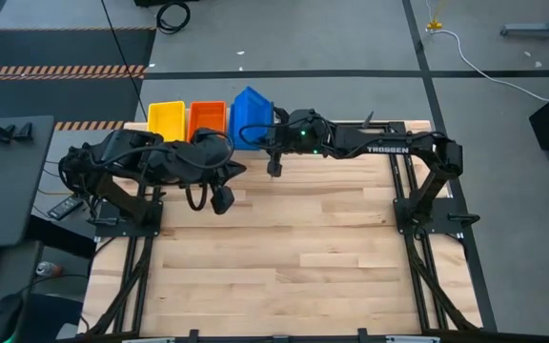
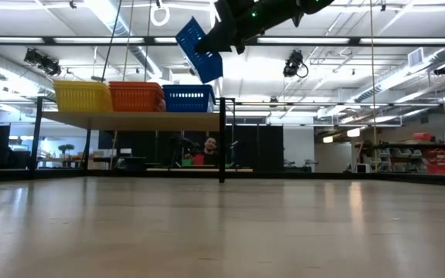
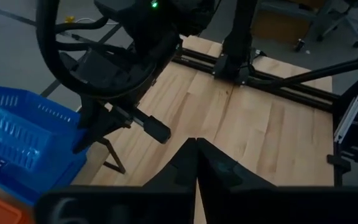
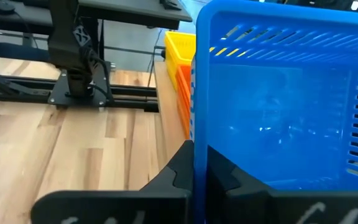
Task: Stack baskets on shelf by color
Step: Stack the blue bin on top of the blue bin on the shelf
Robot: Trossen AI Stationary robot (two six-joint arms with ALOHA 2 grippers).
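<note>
Right tool (image 2: 216, 40) is clamped on the wall of a blue basket (image 2: 200, 49), held tilted in the air above the shelf (image 2: 130, 120), over the blue stack (image 2: 188, 98). Judged purpose: to nest it there, colour on colour. Yellow stack (image 2: 83, 96) and orange stack (image 2: 136, 96) sit alongside on the shelf. Left tool (image 1: 222, 199), fingers together and empty, waits over the tabletop (image 1: 294, 257), clear of the shelf.
</note>
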